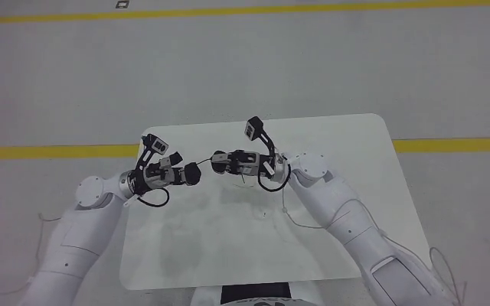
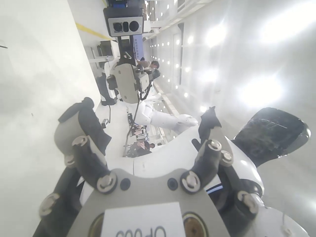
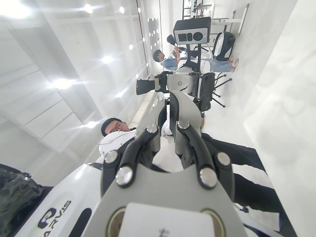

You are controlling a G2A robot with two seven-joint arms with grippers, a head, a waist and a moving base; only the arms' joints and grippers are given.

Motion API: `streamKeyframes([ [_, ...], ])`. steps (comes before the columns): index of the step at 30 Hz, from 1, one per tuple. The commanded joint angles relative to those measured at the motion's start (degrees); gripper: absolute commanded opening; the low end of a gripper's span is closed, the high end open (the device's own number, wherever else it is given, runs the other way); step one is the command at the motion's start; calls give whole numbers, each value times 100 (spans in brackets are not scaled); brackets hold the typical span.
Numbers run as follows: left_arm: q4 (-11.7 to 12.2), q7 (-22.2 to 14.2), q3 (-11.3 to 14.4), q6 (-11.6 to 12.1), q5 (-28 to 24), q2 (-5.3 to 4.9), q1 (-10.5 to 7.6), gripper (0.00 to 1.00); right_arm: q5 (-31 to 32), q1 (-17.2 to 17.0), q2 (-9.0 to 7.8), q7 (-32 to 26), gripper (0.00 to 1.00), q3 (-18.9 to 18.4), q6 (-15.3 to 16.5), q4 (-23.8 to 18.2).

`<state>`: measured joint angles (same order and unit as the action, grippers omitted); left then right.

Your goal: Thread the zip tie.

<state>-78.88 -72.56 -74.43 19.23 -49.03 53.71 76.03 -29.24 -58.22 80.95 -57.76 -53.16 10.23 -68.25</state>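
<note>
Table [image 1: 191, 260]: white, with round corners. Both arms are held out over its far half.
Tiny bit: a small dark speck [image 1: 264, 214] lies on the table, nearer the robot than the grippers and well apart from them. It is too small to tell what it is.
Thin cord [image 1: 284, 200]: it hangs down from the right arm, just past the speck. It sits behind the right gripper, not between the two grippers.
Yellow stripes: one stripe [image 1: 61, 151] runs across the floor behind the table. Another stripe [image 1: 230, 12] is much farther away.
In the way: the two grippers point at each other, tip to tip. The gap between them is small, and the thin strap crosses it.
Right gripper [image 3: 170, 104]: its fingers are squeezed close together. In the top view, one end of the zip tie starts right at its tip, so it seems to be pinching that end.
Left gripper [image 2: 148, 108]: its two fingers are spread wide apart, with a thin strap seen between them in its own wrist view.
Zip tie [image 1: 200, 163]: a thin dark line up in the air above the table. It runs from the right gripper's tip over to the left gripper's spread fingers. I cannot tell if its loose end touches them.
</note>
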Motion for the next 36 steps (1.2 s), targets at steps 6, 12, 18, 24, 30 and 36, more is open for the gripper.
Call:
streamKeyframes([
  [6,-161,218,29,-49,59,12,79,100,-56,12,24,14,0,76,42,-21],
  [12,-192,233,24,-27,78,18,96,62,38,46,27,43,0,113,32,-3],
  [18,-208,261,19,-48,114,20,124,41,199,58,9,47,0,123,-52,-41],
  [24,-240,320,10,-107,208,16,158,38,403,44,-23,78,0,115,-159,-113],
  [30,-254,340,2,-124,288,13,188,29,519,15,-55,77,0,88,-236,-202],
  [36,-295,358,-16,-110,288,13,225,23,560,-35,-82,117,0,52,-280,-286],
])
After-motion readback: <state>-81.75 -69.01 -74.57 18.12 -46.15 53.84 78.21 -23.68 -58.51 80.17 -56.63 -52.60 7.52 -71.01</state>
